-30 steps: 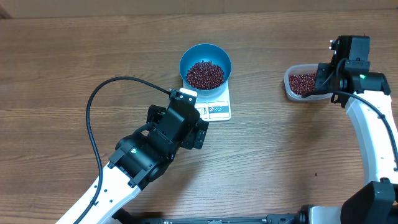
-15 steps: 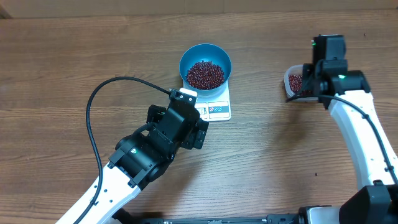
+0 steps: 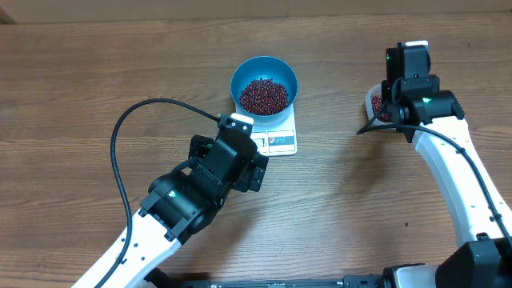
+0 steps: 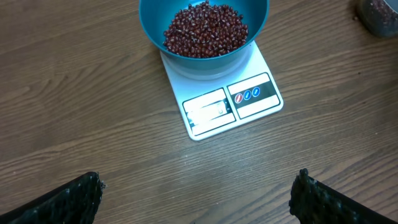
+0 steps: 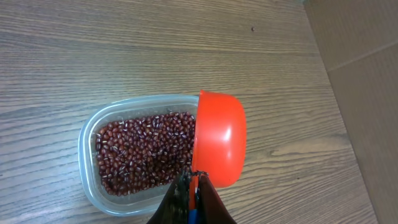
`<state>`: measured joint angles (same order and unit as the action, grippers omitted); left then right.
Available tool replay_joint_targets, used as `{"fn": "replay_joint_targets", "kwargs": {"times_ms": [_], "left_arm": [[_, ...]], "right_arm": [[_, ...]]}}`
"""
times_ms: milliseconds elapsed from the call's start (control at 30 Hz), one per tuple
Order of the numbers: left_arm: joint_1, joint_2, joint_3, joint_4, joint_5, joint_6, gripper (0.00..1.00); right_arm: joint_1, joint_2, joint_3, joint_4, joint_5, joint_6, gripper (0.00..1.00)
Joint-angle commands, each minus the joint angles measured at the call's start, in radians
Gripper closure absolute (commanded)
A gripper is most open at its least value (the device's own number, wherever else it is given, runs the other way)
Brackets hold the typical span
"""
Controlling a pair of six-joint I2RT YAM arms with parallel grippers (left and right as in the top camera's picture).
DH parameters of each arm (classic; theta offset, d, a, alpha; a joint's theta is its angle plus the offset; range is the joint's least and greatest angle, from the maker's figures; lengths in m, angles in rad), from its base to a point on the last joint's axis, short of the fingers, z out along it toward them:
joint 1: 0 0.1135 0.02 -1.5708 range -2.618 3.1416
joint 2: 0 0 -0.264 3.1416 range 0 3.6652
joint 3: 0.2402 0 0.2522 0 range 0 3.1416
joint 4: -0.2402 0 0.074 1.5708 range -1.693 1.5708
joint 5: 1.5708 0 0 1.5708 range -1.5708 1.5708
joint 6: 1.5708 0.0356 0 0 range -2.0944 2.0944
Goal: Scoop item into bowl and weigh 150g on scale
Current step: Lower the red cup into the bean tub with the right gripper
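Wood table (image 3: 80,80) fills the view. Left gripper (image 4: 196,202), jaws spread wide and empty, hangs at lower centre. Above it lies the scale (image 3: 278,141) bearing the blue bowl (image 3: 237,76) of beans (image 3: 264,95). Right gripper (image 5: 191,196), clamped on an orange scoop (image 5: 219,140), holds it tipped on edge over the clear tub (image 5: 87,180) at upper right. It has swung left across that tub in the last second.

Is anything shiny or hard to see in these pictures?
Right wrist view: a white shine sits on the orange scoop. Left wrist view: the display on the scale looks washed pale, with no readable numbers. Overhead view: the beans in the bowl are just a speckled patch.
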<state>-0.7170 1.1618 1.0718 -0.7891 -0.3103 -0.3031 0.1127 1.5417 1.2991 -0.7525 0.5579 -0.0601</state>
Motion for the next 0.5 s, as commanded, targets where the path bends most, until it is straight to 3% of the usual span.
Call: {"fn": "replay_joint_targets", "kwargs": {"times_ms": [0,300,467], "left_arm": [[0.010,0.003,-0.004,0.000,-0.004,0.008,0.01],[0.010,0.003,-0.004,0.000,-0.003,0.008,0.01],[0.010,0.003,-0.004,0.000,-0.003,0.008,0.01]], "right_arm": [[0.005,-0.021,-0.002,0.007,0.024,0.003,0.96],[0.005,-0.021,-0.002,0.016,-0.047,0.010,0.96],[0.004,-0.021,-0.002,0.045,-0.063,0.126,0.96]]}}
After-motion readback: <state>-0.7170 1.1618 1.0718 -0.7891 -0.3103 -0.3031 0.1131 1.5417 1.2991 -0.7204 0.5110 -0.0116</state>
